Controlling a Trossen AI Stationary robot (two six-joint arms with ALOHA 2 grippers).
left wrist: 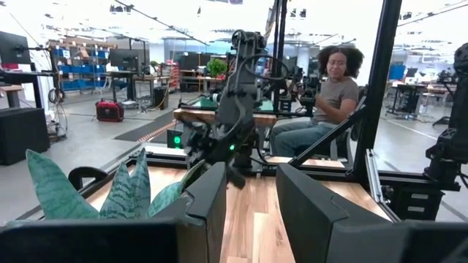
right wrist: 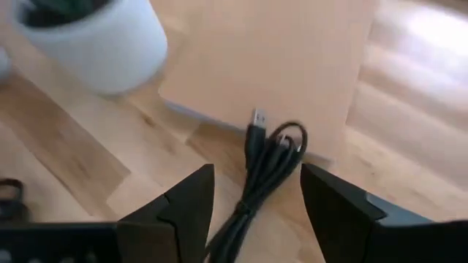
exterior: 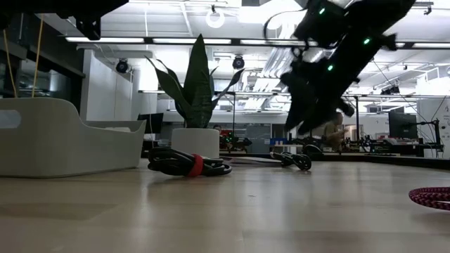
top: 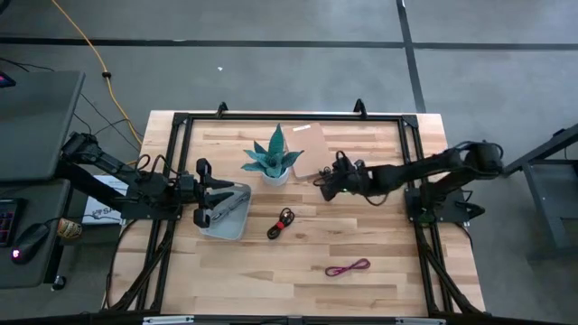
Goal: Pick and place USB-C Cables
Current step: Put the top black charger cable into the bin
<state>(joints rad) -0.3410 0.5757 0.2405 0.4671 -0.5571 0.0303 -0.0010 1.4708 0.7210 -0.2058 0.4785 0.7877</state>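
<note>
A black cable bundle (right wrist: 272, 157) lies on the table at the near edge of a cardboard sheet (right wrist: 285, 58); it also shows in the low view (exterior: 297, 161). My right gripper (right wrist: 257, 183) hovers over it, open, one finger on either side and clear of it (exterior: 313, 116). A black cable with a red tie (top: 282, 223) lies mid-table. A magenta cable (top: 348, 267) lies nearer the front. A silver-grey cable (top: 237, 206) lies in a white bin (top: 226, 226). My left gripper (top: 206, 206) is open and empty over the bin's left part.
A potted plant (top: 274, 162) stands between the two grippers, just left of the cardboard sheet (top: 312, 149). A black frame (top: 289, 117) runs round the table. A person (left wrist: 333, 91) sits beyond the table's right side.
</note>
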